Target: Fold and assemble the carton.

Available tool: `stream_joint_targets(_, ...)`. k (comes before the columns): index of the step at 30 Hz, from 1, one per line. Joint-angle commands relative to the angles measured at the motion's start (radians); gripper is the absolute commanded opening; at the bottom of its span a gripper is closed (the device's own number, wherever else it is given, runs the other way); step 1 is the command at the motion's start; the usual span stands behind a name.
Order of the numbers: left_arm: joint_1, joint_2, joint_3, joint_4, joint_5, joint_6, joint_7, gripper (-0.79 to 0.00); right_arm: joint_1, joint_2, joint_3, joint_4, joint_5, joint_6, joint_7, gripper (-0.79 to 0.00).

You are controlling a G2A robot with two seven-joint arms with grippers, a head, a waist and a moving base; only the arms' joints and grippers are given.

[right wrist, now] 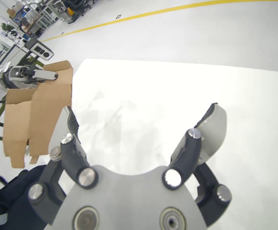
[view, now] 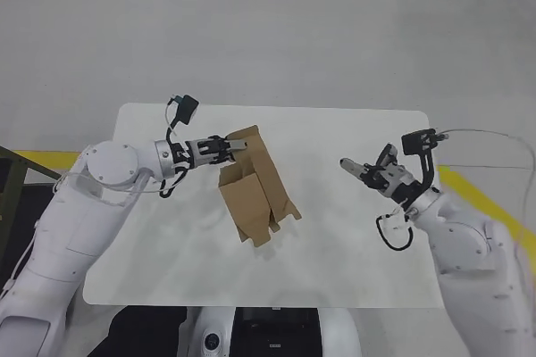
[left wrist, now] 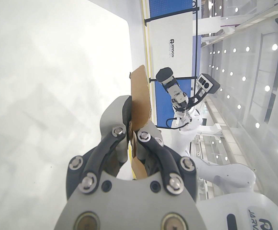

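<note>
The brown cardboard carton [view: 257, 187] is flattened and hangs lifted over the middle of the white table [view: 161, 259], its flaps pointing down toward the near edge. My left gripper [view: 237, 144] is shut on the carton's upper edge; in the left wrist view the cardboard [left wrist: 140, 96] sticks out edge-on between the fingers [left wrist: 125, 111]. The right wrist view also shows the carton [right wrist: 37, 118] held up by the left gripper [right wrist: 53, 75]. My right gripper [view: 353, 167] hovers open over the table's right part, apart from the carton, with nothing between its fingers [right wrist: 73, 120].
The table's right edge [view: 429, 178] lies under my right arm. A yellow floor line [view: 482, 192] runs past the table on the right. A dark green frame [view: 9, 165] stands off the table's left side.
</note>
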Motion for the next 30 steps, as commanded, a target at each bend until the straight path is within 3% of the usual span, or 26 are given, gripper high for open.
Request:
stream_joint_targets(1,-0.025,-0.005,0.019,0.018,0.005,-0.012,-0.014,-0.785,0.018,-0.001,-0.021,0.020,0.053,-0.019,0.038,0.000)
stream_joint_targets(9,-0.105,-0.031,0.104,0.061,0.019,-0.051,-0.058,-0.785,0.101,-0.004,-0.106,0.111,0.233,-0.051,0.171,0.000)
stream_joint_targets(17,-0.154,-0.052,0.162,0.094,-0.005,-0.067,-0.088,-0.785,0.172,-0.008,-0.151,0.224,0.508,-0.051,0.296,0.000)
stream_joint_targets(30,-0.154,-0.052,0.162,0.094,-0.005,-0.067,-0.088,-0.785,0.177,-0.008,-0.152,0.233,0.522,-0.050,0.300,0.000)
